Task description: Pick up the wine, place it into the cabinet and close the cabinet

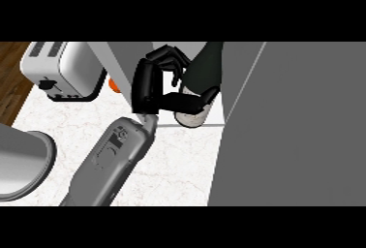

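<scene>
The wine bottle (205,68) is dark with a pale round base. It stands in the opening of the grey cabinet (120,62), at the upper middle of the head view. My left hand (145,83) is shut on the wine bottle from its left side. The fingers (170,57) curl round the upper part and the thumb (191,100) wraps it just above the base. My grey forearm (114,155) comes up from the lower left. The cabinet door (293,126) stands open as a broad grey panel on the right. My right hand does not show.
A white toaster (61,70) sits at the back left on the marble counter (178,160). Something small and orange (114,85) peeks out beside it. A grey round vessel (22,162) fills the left edge. Brown wood floor (13,82) shows past the counter's left edge.
</scene>
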You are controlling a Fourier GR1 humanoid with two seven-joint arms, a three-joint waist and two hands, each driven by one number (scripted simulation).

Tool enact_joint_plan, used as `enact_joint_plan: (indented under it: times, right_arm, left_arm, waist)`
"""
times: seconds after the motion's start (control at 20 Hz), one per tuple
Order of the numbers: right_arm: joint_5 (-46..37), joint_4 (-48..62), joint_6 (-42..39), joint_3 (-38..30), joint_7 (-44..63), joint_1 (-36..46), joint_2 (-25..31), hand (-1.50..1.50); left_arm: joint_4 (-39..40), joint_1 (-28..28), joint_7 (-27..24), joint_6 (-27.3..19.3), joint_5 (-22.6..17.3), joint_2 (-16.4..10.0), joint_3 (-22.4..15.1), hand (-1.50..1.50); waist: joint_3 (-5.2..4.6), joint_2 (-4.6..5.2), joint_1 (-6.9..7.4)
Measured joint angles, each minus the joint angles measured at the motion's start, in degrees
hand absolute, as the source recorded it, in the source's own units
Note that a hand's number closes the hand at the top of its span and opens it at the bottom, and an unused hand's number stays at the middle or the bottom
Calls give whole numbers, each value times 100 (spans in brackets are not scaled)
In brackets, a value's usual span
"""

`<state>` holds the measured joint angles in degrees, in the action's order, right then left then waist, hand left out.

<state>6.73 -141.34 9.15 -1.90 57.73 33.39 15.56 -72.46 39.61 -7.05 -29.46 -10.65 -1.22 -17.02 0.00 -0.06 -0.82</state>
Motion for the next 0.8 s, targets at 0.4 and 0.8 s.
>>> enact_joint_plan:
  times: [0.4,0.8]
  right_arm:
    - [36,31,-60,-65,-30,-60,-14,-150]
    - [64,82,-108,-42,-70,32,-64,-150]
  left_arm:
    - [771,170,-525,-140,58,83,-117,150]
    - [1691,393,-1188,-247,-486,115,-234,150]
  waist:
    - [-1,5,-5]
    - [-3,18,-47]
